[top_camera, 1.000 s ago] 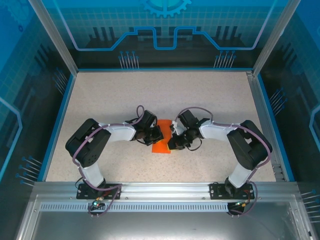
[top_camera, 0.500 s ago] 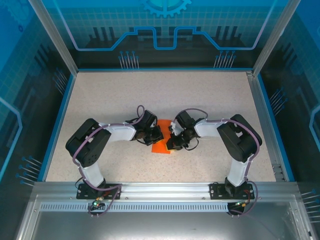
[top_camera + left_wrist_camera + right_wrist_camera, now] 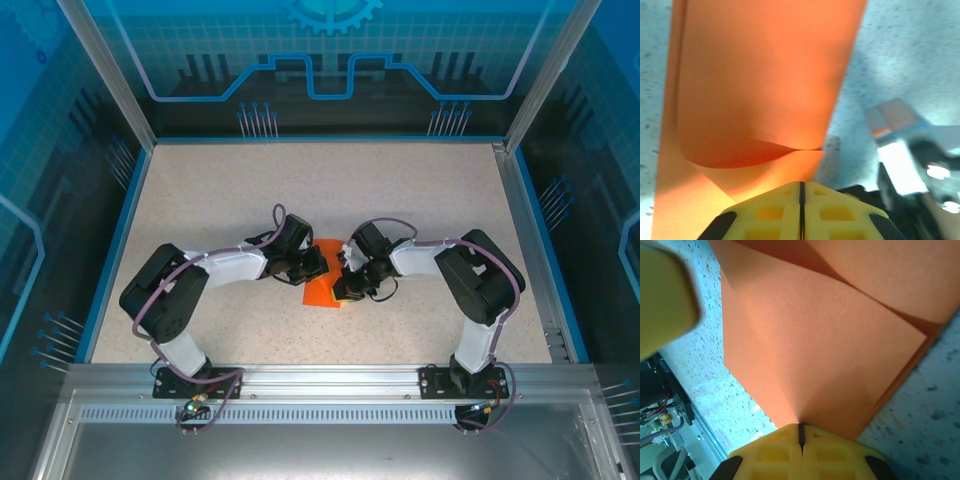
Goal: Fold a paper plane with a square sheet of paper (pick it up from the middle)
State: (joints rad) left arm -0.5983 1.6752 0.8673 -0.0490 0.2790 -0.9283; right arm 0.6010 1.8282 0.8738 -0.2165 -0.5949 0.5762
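Observation:
The square sheet of paper [image 3: 322, 291] is bright orange and lies partly folded on the table between my two grippers. My left gripper [image 3: 312, 268] is at its left edge, jaws nearly shut. In the left wrist view the nearly closed yellow jaws [image 3: 801, 184] sit at the near edge of the paper [image 3: 760, 75], where a flap curls up off the lower layer. My right gripper [image 3: 346, 284] is on the sheet's right side. In the right wrist view its jaws [image 3: 800, 426] are shut on the paper [image 3: 815, 340], with creases running into the seam.
The speckled table [image 3: 330, 190] stretches open behind the paper, bounded by blue side rails and glass walls. A metal rail [image 3: 330, 378] crosses the near edge at the arm bases. Part of the right arm [image 3: 912, 145] shows beside the paper in the left wrist view.
The right arm's elbow swung inward toward the centre. The left arm's elbow dropped outward to the left. Both grippers stayed at the paper, which shifted only slightly.

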